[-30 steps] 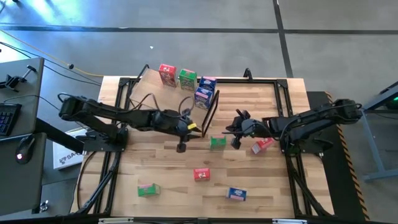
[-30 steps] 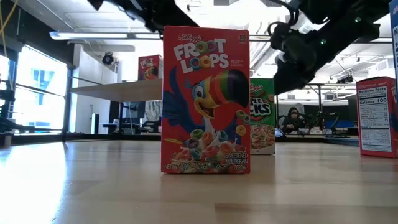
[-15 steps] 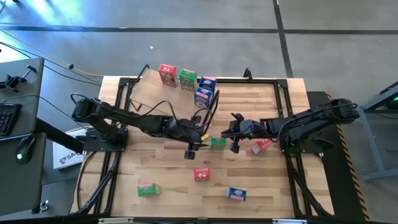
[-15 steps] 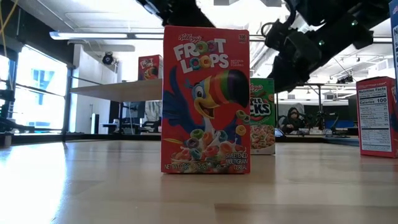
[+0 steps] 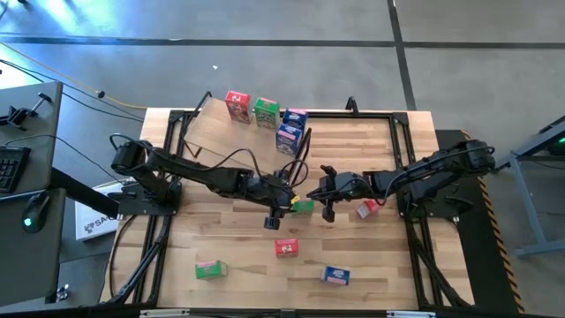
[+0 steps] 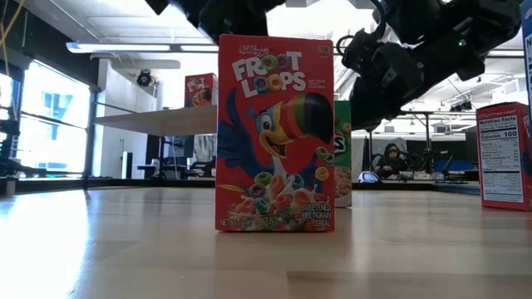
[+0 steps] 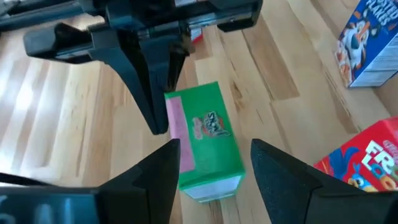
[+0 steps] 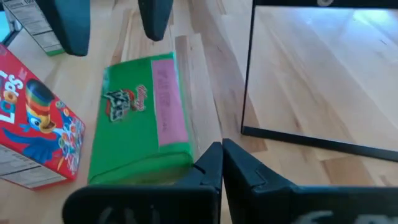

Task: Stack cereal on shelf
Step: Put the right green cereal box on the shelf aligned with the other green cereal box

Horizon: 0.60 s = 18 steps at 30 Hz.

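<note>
Obs: Where is the target, and how does each pincer stand?

Op: The green cereal box [image 5: 303, 205] stands upright mid-worktop, just near of the shelf [image 5: 247, 146]. My left pincer [image 7: 211, 163] hovers above it, fingers spread and not yet grasping. The right pincer [image 5: 328, 192], clenched and empty, sits just right of it.

Obs: Why the right one there?

Op: I judge it braces the box against sliding.

Nine cereal boxes show from above: three red [image 5: 237, 104], three green [image 5: 266, 111] and three blue [image 5: 335, 276]. Four stand on the one plywood shelf [image 5: 207, 141] at the desk's far edge, five sit on the desk [image 5: 371, 265]. Two arms, one hand each.
</note>
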Each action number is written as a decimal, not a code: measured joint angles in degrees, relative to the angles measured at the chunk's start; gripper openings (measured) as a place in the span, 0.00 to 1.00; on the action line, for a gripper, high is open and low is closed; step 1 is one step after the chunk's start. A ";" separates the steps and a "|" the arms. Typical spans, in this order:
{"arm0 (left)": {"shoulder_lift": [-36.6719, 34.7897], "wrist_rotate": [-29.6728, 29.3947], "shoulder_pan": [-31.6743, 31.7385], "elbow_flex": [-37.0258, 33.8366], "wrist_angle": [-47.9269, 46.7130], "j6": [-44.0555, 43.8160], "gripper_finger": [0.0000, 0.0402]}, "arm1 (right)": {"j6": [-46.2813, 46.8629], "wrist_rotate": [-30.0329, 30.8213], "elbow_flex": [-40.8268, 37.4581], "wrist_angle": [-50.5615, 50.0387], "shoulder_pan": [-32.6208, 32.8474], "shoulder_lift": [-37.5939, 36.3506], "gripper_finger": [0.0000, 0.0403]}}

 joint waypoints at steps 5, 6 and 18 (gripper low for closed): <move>0.67 0.01 0.00 0.00 -0.29 -0.56 0.47 | 0.00 -1.34 0.62 0.63 0.00 1.15 0.00; 0.65 0.00 0.00 0.00 -0.15 -0.96 0.48 | 0.00 -1.71 0.88 0.64 0.00 1.18 0.00; 1.01 -0.31 -0.02 0.00 -1.96 -5.86 0.65 | -1.32 -2.75 1.68 0.72 0.00 1.33 0.00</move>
